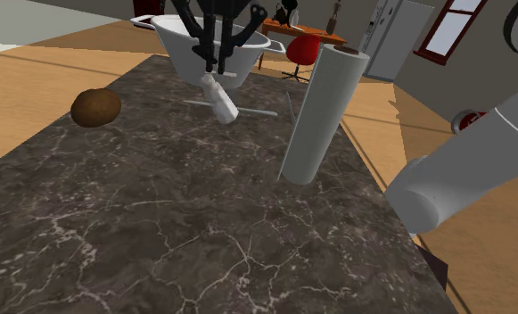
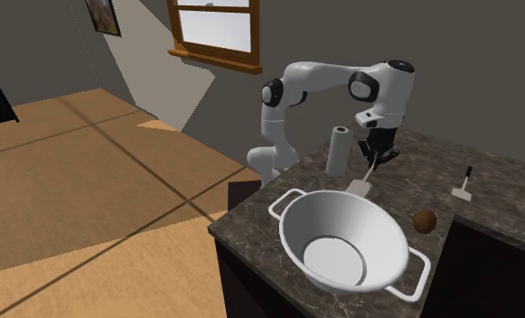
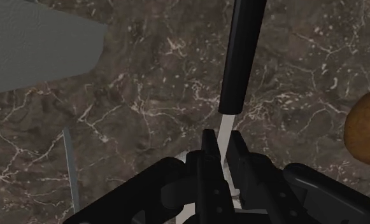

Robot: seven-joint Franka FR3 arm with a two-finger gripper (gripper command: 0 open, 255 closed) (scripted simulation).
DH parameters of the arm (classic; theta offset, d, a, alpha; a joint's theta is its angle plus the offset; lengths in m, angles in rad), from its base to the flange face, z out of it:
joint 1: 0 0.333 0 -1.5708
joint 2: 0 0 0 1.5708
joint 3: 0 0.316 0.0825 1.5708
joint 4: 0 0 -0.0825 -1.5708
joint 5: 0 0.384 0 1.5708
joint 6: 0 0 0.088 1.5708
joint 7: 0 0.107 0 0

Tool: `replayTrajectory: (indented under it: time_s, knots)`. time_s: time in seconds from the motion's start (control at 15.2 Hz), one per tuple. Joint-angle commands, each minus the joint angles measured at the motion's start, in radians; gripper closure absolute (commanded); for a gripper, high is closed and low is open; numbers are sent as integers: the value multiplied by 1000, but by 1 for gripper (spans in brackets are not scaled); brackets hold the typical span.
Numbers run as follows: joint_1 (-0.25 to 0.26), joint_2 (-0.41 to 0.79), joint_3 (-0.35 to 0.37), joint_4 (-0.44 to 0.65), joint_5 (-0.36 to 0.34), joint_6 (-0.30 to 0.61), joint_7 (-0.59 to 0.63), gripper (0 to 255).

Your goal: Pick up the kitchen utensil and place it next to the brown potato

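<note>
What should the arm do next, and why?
Probably carry the utensil sideways toward the potato. The jaws are shut on its thin shaft, it seems lifted off the counter, and the potato lies apart, toward the shoulder view's left.

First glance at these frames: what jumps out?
The big white two-handled bowl at the near edge of the dark marble counter in the second exterior view grabs the eye first. Behind it, the jaws are shut on a spatula hanging over the counter, between a brown potato and an upright white roll in the shoulder view.
</note>
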Motion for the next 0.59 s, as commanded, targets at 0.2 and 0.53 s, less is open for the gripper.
replayTrajectory:
  time_s: [0.2,0.53]
  knots:
    - [32,168,138,142,-83,16,176,255]
    - [137,398,248,338,-251,-7,368,255]
